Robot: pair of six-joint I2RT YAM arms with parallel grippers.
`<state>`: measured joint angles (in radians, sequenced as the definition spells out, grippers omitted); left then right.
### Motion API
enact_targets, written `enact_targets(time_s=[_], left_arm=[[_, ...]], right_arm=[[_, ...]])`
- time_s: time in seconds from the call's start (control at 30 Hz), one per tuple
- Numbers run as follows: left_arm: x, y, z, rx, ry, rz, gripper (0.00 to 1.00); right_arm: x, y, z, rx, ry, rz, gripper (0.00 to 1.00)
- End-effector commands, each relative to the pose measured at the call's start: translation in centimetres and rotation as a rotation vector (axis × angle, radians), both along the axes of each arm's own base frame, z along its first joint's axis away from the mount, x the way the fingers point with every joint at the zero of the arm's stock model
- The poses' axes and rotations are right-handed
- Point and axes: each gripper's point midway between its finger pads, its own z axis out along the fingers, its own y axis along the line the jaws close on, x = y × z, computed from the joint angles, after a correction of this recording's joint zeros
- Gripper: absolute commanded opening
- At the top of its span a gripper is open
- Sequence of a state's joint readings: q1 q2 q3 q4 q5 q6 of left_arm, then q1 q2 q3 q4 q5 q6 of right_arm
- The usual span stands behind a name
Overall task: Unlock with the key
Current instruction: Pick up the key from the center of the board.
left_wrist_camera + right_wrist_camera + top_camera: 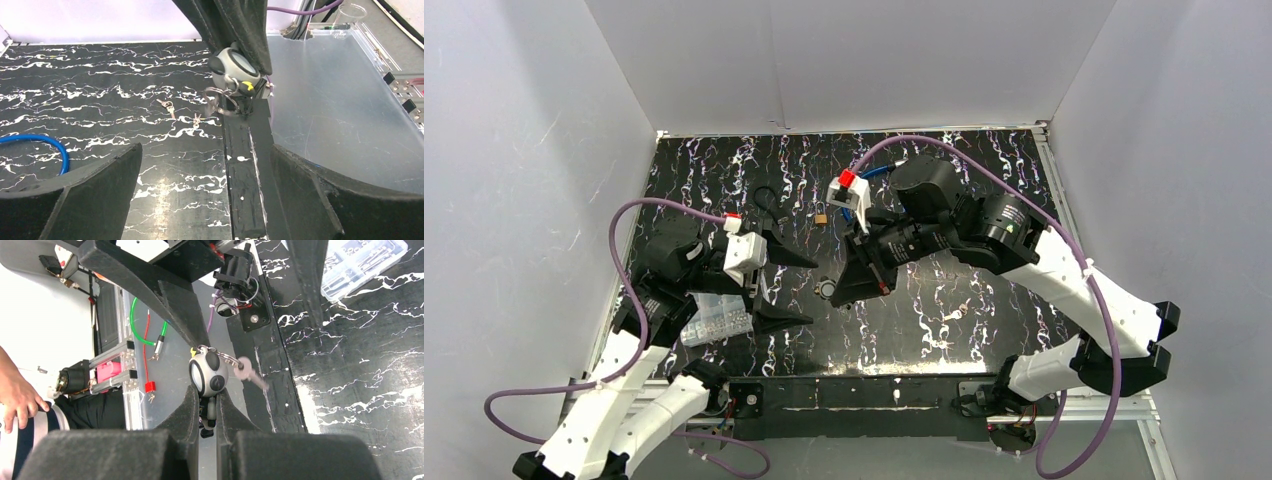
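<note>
Gripping round grey padlock (209,374) in right claw (208,401), key (249,375) dangling, left claw (206,152) apart.

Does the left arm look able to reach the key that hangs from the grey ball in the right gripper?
Likely yes: the open left gripper faces the grey ball pinched by the right gripper; the key hangs free beside it, nothing between.

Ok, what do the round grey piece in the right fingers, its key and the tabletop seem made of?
Round grey piece: hard plastic or painted metal, satin shell with black inserts; the look leaves it open. Key: silvery metal, though blurred. Tabletop: glossy black sheet with white marbling, showing reflections.
</note>
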<state>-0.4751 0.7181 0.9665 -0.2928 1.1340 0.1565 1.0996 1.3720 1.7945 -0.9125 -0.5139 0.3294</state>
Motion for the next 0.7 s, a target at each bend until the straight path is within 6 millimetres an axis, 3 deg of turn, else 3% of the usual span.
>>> enact_targets(time_s=[0.0, 0.27, 0.4, 0.67], left_arm=[[-1.1, -0.2, 0.7, -0.029, 0.024, -0.063, 1.0], [-2.3, -0.4, 1.2, -0.048, 0.055, -0.134, 0.99], [-4.1, -0.2, 1.5, -0.039, 0.124, -0.256, 0.84], [-3.7, -0.6, 1.7, -0.037, 0.12, -0.232, 0.79]], right_arm=[[-0.2, 0.5, 1.5, 0.034, -0.045, 0.02, 0.01], [0.1, 1.2, 2.6, 0.067, -0.074, 0.031, 0.01], [0.3, 1.5, 2.9, 0.076, -0.087, 0.026, 0.01], [0.5, 1.7, 2.7, 0.081, -0.092, 0.024, 0.01]])
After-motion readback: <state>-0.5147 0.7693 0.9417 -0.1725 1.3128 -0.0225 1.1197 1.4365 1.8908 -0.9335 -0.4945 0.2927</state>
